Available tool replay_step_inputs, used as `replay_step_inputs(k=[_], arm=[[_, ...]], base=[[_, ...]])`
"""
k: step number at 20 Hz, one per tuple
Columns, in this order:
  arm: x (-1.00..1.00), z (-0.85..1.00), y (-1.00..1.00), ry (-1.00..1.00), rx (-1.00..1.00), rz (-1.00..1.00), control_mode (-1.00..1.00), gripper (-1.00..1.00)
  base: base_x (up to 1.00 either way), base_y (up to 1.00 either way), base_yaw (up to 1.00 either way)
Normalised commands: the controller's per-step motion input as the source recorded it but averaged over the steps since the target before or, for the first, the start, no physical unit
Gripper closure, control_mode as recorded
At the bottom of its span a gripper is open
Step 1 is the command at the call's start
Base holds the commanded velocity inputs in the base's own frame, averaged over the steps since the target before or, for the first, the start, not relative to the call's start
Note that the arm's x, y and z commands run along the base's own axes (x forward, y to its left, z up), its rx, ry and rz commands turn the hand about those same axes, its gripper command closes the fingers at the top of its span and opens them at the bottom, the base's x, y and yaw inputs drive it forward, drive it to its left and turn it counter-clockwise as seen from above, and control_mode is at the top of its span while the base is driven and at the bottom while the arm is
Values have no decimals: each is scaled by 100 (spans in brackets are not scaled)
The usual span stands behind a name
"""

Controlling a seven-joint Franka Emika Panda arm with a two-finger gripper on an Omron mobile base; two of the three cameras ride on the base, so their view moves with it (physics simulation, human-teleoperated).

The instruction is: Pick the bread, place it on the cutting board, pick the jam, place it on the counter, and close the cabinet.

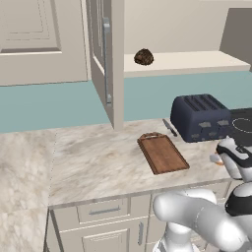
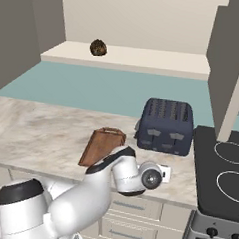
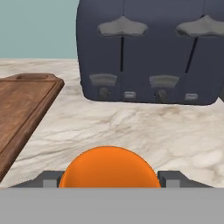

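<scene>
A: We see the small orange cylindrical jam jar [image 3: 108,168] right at the bottom of the hand view, set between the two dark fingertips [image 3: 49,179] of our two-finger gripper [image 3: 108,180]. The jaws sit against its two sides, so we read them as closed on the jar.

B: Agreed. Past it lies the beige-and-cream marbled stone counter [image 3: 144,131], and on the far side stands the dark navy four-slot toaster [image 3: 151,50], front towards us.

A: From the left base view, the flat reddish-brown wooden cutting board [image 1: 162,153] lies on the counter just left of the toaster, its small handle at the far end. Nothing rests on it.

B: A slim dark knife [image 1: 170,128] lies between the board's far end and the toaster.

A: The small dark brown lumpy loaf of bread [image 1: 143,57] sits on the cream shelf [image 1: 197,63] inside the beige wall cabinet, up above the toaster and to its left. The cabinet's panelled door [image 1: 104,54] with its long grey bar handle stands swung open towards us.

B: In the right base view our white arm reaches low over the near edge of the counter, just in front of the toaster, and a black stovetop [image 2: 223,173] sits to the right.

A: We cannot tell whether the jar touches the counter.
</scene>
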Motion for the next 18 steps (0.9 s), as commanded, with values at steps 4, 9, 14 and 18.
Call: replay_step_inputs(k=[4, 9, 14, 18], arm=[[16, -20, 0, 0, 0, 0, -100, 100], [17, -17, 0, 0, 0, 0, -100, 100], [16, -10, 0, 0, 0, 0, -100, 100], [16, -11, -1, 0, 0, 0, -100, 100]], base=[[0, 0, 0], [0, 0, 0], [0, 0, 0], [0, 0, 0]])
